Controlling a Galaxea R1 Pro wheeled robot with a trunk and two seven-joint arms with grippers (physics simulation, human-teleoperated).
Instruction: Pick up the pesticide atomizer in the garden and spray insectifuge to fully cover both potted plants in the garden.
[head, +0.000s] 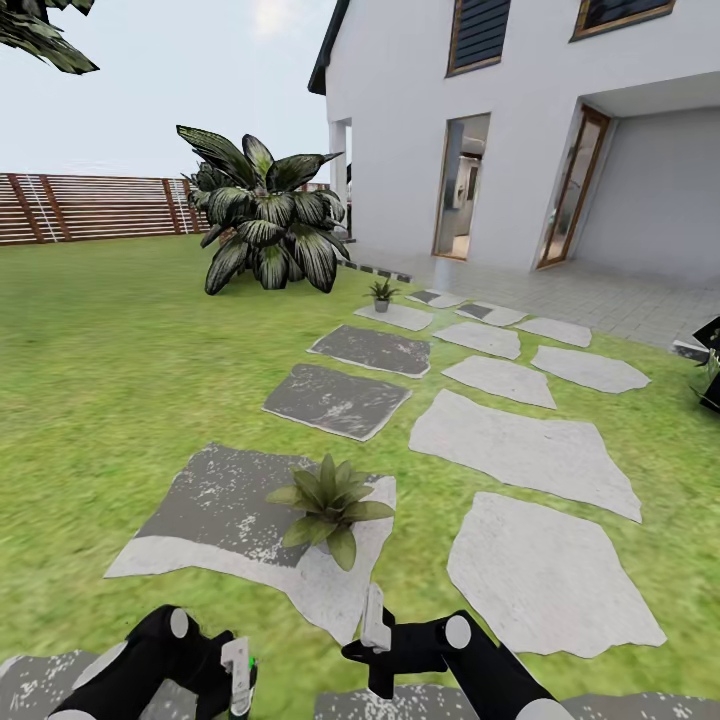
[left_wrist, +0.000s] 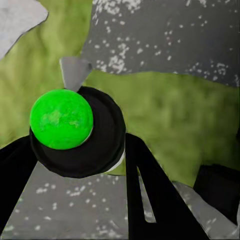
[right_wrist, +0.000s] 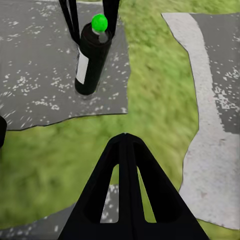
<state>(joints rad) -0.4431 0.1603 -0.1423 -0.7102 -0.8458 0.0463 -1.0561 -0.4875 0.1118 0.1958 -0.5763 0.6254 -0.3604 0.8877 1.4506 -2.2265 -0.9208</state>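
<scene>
Your left pincer (left_wrist: 75, 150) grips the black cylindrical atomizer with its green ball cap (left_wrist: 61, 119); the right pincer (right_wrist: 125, 145) is pressed together, empty. Picking up looks done, so spraying comes next: aim at the near green leafy rosette (head: 330, 503), just ahead of both pincers on the grey stone. The second small potted plant (head: 381, 293) stands well beyond. The right wrist view shows the bottle (right_wrist: 91, 59) full length; the head view barely shows it.

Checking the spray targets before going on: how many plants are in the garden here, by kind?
Small green leafy rosettes in little round grey pots: 2 (near, far)
Big dark shrub with white-striped leaves: 1
Dark-leaved plant at the right edge: 1
Total: at least 4
</scene>
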